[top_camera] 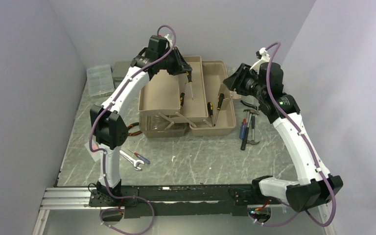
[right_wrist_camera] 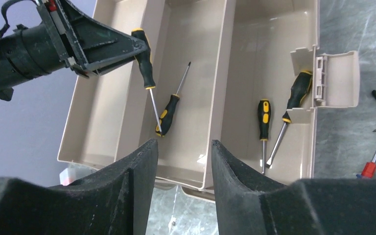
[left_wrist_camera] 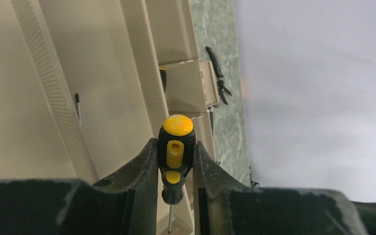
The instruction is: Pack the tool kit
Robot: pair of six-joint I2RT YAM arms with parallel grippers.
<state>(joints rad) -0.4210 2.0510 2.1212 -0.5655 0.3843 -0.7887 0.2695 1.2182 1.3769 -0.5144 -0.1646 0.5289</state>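
Note:
The taupe tool kit box [top_camera: 223,128] lies open with its trays folded out. My left gripper [top_camera: 188,73] hangs over the middle tray, shut on a black-and-yellow screwdriver [left_wrist_camera: 176,152] whose shaft points down into the tray [right_wrist_camera: 152,105]. Another screwdriver [right_wrist_camera: 169,111] lies flat in that tray. Two more [right_wrist_camera: 264,115] [right_wrist_camera: 296,92] rest in the right tray. My right gripper [right_wrist_camera: 184,147] hovers open near the box's right side, with nothing between its fingers. A hammer [top_camera: 247,133], pliers [top_camera: 248,104] and a red-handled screwdriver [right_wrist_camera: 369,169] lie on the table right of the box.
A wrench [top_camera: 132,160] and orange-handled pliers [top_camera: 133,128] lie left of the box, near my left arm. A clear organiser box [top_camera: 99,80] and a flat grey case [top_camera: 120,71] sit at the back left. Walls close in on both sides.

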